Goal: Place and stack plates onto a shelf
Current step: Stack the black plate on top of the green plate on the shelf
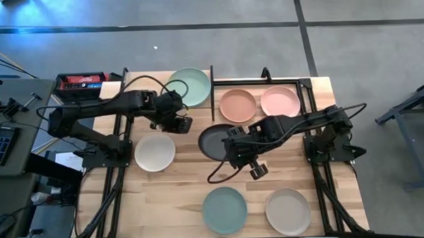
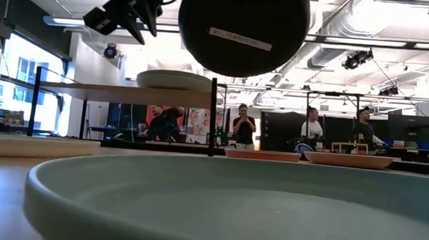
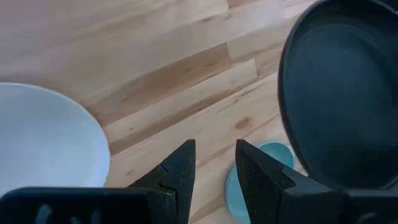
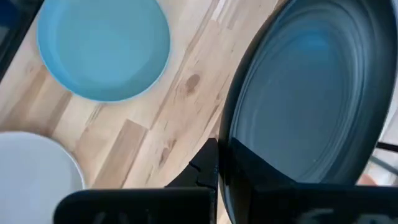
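Note:
My right gripper (image 1: 233, 144) is shut on a black plate (image 1: 214, 141), which is raised over the table's middle; its underside with a white label (image 2: 239, 38) faces the low view. My left gripper (image 1: 178, 122) hangs slightly open and empty just near of the shelf (image 1: 146, 84), above a white plate (image 1: 155, 152). The shelf (image 2: 127, 93) bears a green plate (image 1: 190, 85) flat on its board. Salmon (image 1: 238, 105) and pink (image 1: 280, 101) plates lie at the far right; teal (image 1: 224, 209) and beige (image 1: 288, 210) plates lie near. My right gripper pinches the black plate by its rim (image 4: 227, 149) on the side toward the table's right. One finger (image 4: 208, 168) shows at the rim's outer side, the other at its inner side. The plate is lifted clear of the table.
A black frame rail (image 1: 211, 84) stands at the shelf's right end, between it and the salmon plate. A cable (image 1: 221, 176) loops above the wood near the right gripper. Bare planks lie at the table's near left (image 1: 158, 206). People stand in the room beyond (image 2: 243, 127).

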